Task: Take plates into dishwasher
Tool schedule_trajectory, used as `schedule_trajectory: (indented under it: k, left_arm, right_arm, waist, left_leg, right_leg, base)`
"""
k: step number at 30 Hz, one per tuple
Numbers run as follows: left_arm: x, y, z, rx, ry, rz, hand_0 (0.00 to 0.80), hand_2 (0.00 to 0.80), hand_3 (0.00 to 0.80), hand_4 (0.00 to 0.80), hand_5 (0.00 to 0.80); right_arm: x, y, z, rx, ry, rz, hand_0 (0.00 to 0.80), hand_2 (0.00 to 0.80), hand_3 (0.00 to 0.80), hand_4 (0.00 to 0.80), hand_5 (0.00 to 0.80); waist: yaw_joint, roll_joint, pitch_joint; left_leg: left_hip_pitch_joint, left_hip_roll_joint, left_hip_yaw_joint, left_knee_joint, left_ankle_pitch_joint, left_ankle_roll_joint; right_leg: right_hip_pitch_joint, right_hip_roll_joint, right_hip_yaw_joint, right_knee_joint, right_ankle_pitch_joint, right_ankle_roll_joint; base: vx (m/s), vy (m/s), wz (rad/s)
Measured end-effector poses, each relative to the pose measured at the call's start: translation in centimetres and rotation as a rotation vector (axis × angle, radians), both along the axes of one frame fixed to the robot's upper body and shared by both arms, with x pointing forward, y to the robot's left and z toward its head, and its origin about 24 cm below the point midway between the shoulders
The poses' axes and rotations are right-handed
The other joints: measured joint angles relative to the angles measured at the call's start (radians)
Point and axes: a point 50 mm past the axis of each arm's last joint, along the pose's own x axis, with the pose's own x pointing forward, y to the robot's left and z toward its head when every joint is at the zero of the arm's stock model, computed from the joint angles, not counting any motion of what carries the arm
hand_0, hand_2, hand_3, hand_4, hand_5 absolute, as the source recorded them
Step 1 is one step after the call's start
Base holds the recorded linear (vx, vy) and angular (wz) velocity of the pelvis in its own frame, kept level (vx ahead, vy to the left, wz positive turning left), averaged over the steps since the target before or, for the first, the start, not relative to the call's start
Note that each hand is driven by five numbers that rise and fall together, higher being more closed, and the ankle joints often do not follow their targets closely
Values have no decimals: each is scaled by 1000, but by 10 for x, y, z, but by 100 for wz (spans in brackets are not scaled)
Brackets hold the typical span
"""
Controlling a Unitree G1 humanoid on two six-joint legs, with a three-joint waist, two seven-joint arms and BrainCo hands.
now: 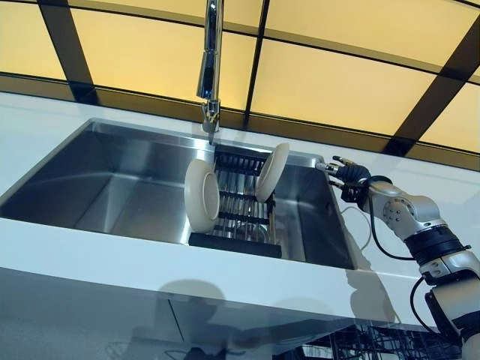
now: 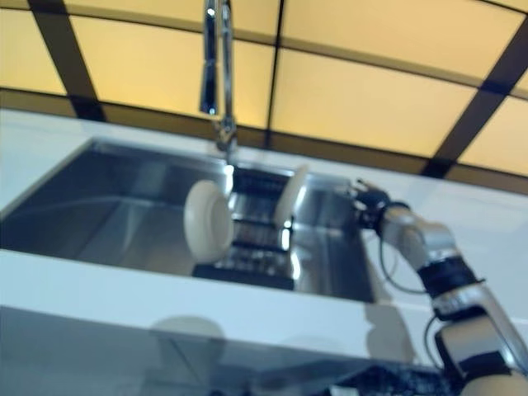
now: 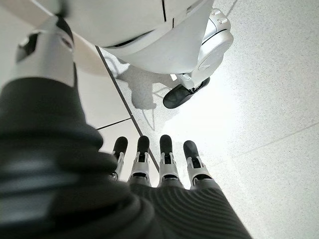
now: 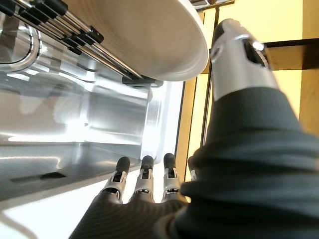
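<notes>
Right hand [image 1: 346, 173] fingers straight at sink [image 1: 112, 180] rim beside racked plate [image 1: 271, 172], left hand [image 3: 159, 169] straight-fingered over floor [image 3: 269, 99]

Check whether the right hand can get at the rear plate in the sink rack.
Probably yes: the right hand, open, hovers at the sink's right rim beside the rear plate, with nothing between them.

No readable text, label, number or sign anywhere in these views.
</notes>
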Motion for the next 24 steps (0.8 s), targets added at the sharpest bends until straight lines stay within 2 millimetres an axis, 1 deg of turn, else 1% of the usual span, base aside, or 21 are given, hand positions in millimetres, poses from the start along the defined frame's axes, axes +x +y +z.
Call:
schedule_trajectory:
  k: [3, 8, 12, 24]
  left_arm:
    - [0, -1, 0, -1, 0, 0, 0, 0, 0, 0, 0]
    - [-2, 0, -1, -2, 5, 2, 0, 0, 0, 0, 0]
    - [-3, 0, -1, -1, 9, 3, 0, 0, 0, 0, 0]
    - [-4, -1, -1, -6, 16, 3, 0, 0, 0, 0, 0]
  right_arm:
    - [0, 4, -2, 0, 5, 14, 0, 0, 0, 0, 0]
    - [1, 8, -2, 10, -1, 27, 0, 0, 0, 0, 0]
    - [2, 16, -6, 22, 7, 50, 0, 0, 0, 0, 0]
    - [2, 19, -9, 14, 13, 66, 0, 0, 0, 0, 0]
  waist:
    - [11, 0, -5]
    - [16, 1, -16]
    - [16, 1, -23]
    - [19, 5, -27]
  left_leg:
    - [0, 0, -1, 0, 0, 0]
    - [0, 0, -4, 0, 0, 0]
    - [0, 0, -5, 1, 0, 0]
    - [0, -2, -11, 1, 0, 0]
  right_leg:
    - [1, 0, -1, 0, 0, 0]
    - [3, -1, -4, 0, 0, 0]
    - [5, -1, -5, 0, 0, 0]
    - [9, -4, -12, 0, -1, 2]
  base:
    - [0, 0, 0]
    - [0, 0, 0]
    - [0, 0, 0]
    - [4, 10, 1]
